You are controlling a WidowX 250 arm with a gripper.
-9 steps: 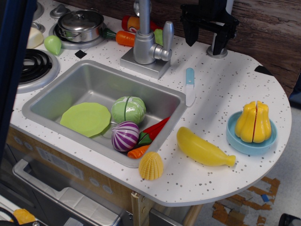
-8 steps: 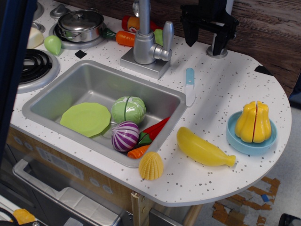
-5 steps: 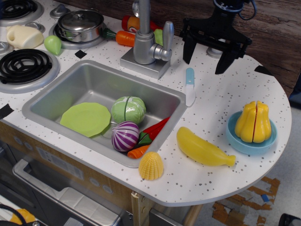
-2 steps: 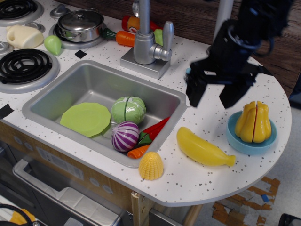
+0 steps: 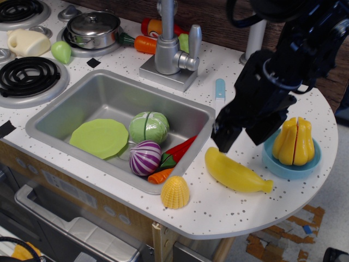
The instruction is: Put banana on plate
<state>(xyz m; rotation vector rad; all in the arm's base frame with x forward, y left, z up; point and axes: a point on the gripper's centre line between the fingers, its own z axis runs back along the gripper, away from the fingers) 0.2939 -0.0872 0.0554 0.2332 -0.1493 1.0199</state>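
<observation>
Risk lies just below the empty, spread pincer point(image 5: 240, 137): a glancing grip could skid the glossy banana point(image 5: 235, 171) along the bench point(image 5: 256, 98), away from the plate point(image 5: 100, 137).

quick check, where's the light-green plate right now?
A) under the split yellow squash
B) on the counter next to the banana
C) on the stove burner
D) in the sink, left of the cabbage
D: the plate lies flat on the floor of the sink, just left of the green cabbage; the banana is out on the counter to the right.
</observation>
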